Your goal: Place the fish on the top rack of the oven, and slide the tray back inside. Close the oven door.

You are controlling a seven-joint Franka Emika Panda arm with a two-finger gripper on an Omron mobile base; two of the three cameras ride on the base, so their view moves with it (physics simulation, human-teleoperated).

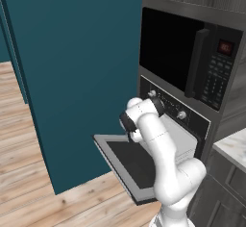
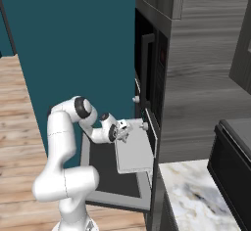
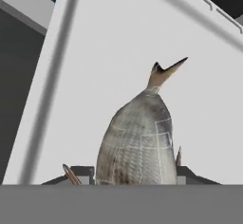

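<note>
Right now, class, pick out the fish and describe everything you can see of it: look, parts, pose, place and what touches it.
The fish looks grey-brown and scaly with a paler belly, its body tapering to a narrow forked tail that points away from the camera. It hangs over the pale tray, which is pulled out of the oven. The gripper has a finger on each side of its wide end. Whether it touches the tray cannot be told.
</note>
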